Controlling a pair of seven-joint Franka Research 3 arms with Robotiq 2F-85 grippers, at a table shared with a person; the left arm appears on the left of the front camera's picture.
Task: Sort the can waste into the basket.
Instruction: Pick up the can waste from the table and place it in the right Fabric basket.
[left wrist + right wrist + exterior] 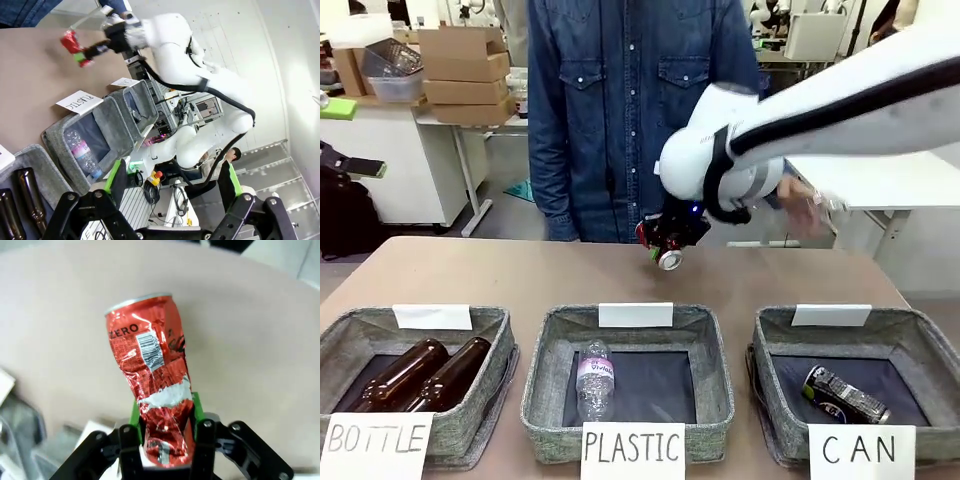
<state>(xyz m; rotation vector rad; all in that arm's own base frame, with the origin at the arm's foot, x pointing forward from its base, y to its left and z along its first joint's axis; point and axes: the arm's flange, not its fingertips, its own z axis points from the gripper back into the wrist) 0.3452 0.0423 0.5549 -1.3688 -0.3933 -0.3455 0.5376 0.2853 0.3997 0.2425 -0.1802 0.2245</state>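
1. The table (500, 275) carries three baskets; the basket (920, 335) marked "CAN" holds the dark can (847, 396).
2. Right gripper (165, 412), above the table: jaws clenched on the crumpled red can (150, 370).
3. Left gripper (172, 180): jaws released, holding nothing.

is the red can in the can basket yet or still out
Out. The red can is clamped in the right gripper above the table, far from the CAN basket, where the dark can lies.

Read "BOTTLE" (376, 440), "PLASTIC" (632, 447) and "CAN" (861, 449) handwritten on white cards on three grey baskets; "ZERO" printed on the red can (152, 380).
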